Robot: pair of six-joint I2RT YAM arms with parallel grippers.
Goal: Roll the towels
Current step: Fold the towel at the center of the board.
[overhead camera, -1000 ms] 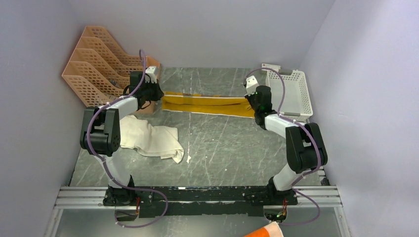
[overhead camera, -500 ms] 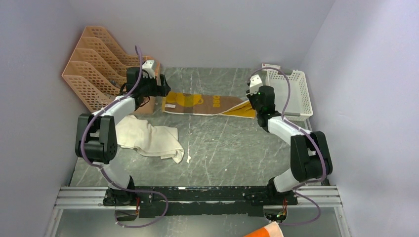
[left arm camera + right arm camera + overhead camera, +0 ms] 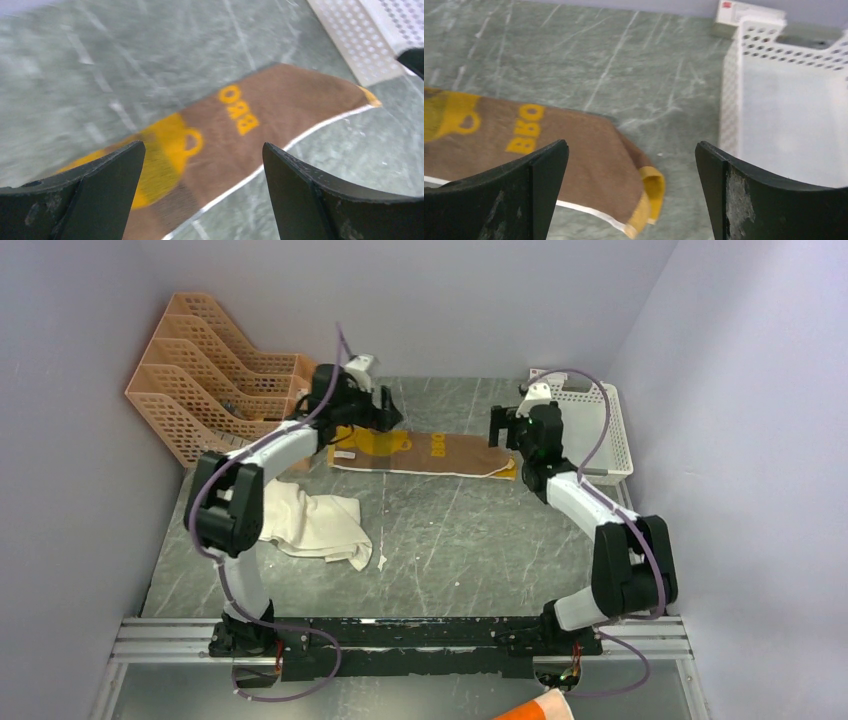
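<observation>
Brown towel (image 3: 430, 452) flat, right corner folded; left pincer (image 3: 200, 150), right pincer (image 3: 631, 145) released above.

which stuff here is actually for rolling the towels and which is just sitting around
For the job:
brown towel, lying flat
white towel, crumpled

Just lying about:
orange rack
white basket
</observation>
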